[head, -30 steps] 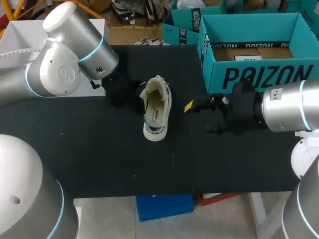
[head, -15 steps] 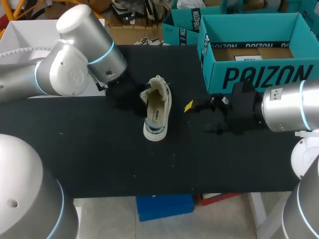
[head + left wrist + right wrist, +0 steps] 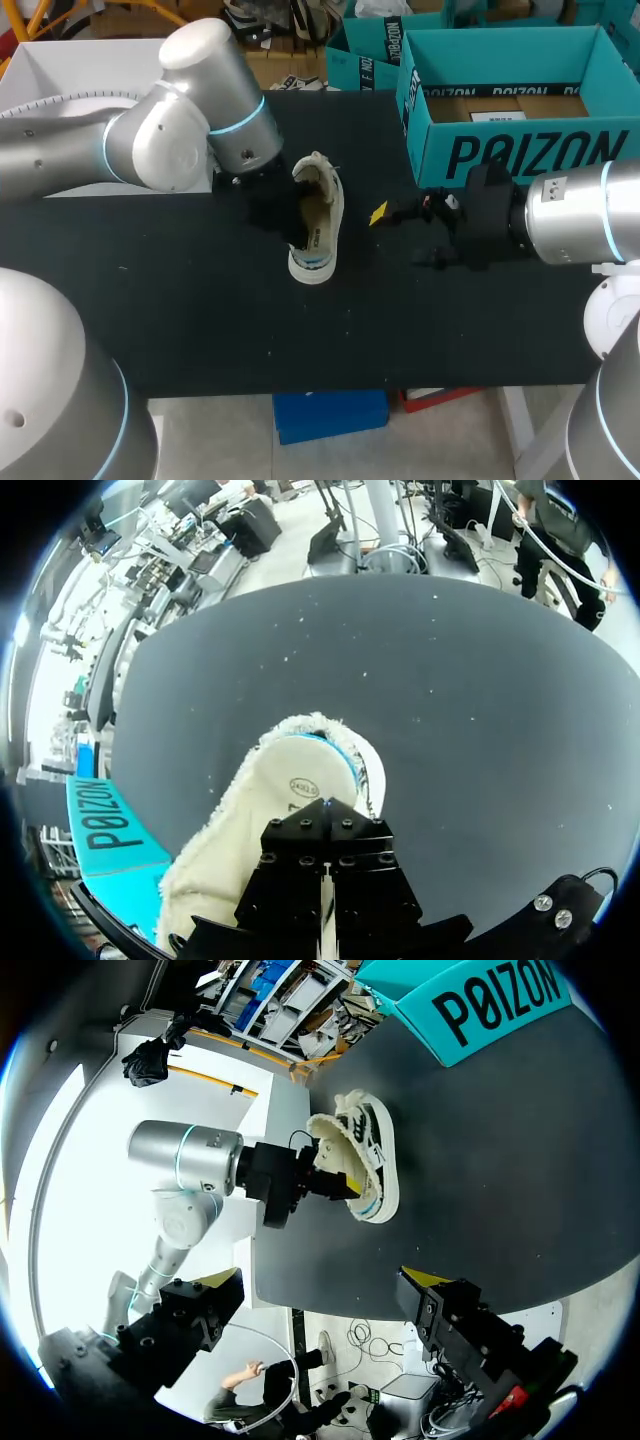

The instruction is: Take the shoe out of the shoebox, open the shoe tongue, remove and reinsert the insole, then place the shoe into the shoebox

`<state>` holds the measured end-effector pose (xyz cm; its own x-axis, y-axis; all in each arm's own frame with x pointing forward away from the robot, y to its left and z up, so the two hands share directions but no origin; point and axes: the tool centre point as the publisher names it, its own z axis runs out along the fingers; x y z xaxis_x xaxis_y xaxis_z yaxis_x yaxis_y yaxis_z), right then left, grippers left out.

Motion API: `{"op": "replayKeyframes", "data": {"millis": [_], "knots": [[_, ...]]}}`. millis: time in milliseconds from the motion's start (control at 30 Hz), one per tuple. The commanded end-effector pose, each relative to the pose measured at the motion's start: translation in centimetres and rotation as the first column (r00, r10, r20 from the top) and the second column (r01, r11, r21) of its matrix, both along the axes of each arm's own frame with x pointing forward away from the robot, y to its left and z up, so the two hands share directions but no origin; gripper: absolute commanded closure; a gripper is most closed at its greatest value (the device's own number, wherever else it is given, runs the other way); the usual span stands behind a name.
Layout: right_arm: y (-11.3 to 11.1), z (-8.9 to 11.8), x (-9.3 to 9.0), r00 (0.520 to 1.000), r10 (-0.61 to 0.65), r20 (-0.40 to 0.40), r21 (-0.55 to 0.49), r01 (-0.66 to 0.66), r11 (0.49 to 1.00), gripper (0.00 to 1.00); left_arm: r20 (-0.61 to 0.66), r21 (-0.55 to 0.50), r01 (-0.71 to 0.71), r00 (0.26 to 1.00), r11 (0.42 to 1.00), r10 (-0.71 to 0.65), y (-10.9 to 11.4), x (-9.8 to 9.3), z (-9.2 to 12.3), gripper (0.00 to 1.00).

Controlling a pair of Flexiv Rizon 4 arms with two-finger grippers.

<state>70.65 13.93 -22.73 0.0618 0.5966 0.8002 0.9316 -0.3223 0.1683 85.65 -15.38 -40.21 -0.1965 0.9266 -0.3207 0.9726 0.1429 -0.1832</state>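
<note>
Head view: black table [image 3: 180,310] fills scene. Teal shoebox [image 3: 520,155] sits at far right corner. Left gripper [image 3: 280,208] at opening of shoe [image 3: 322,235], mid-table, outside box; jaws shut. Right gripper [image 3: 400,238] spread wide, empty, just beside shoe.

- You are at a robotics lab bench: a silver left arm [image 3: 160,160] and right arm [image 3: 575,215] flank a black-topped table [image 3: 200,300].
- A teal shoebox [image 3: 520,155] stands open on it.
</note>
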Motion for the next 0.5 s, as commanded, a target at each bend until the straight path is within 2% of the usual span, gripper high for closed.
{"op": "replayKeyframes", "data": {"millis": [33,267,500], "knots": [[0.1,0.0,0.0,1.0,0.0,0.0,0.0,0.0,1.0,0.0,-0.003,0.003,-0.008,1.0,1.0,0.008,0.6,0.2,0.9,1.0],[0.1,0.0,0.0,1.0,0.0,0.0,0.0,0.0,1.0,0.0,0.015,-0.033,-0.015,1.0,0.999,0.015,1.3,-0.1,3.6,1.0],[0.1,0.0,0.0,1.0,0.0,0.0,0.0,0.0,1.0,0.0,0.025,-0.035,0.009,1.0,0.999,-0.008,1.2,-1.2,4.7,1.0]]}}
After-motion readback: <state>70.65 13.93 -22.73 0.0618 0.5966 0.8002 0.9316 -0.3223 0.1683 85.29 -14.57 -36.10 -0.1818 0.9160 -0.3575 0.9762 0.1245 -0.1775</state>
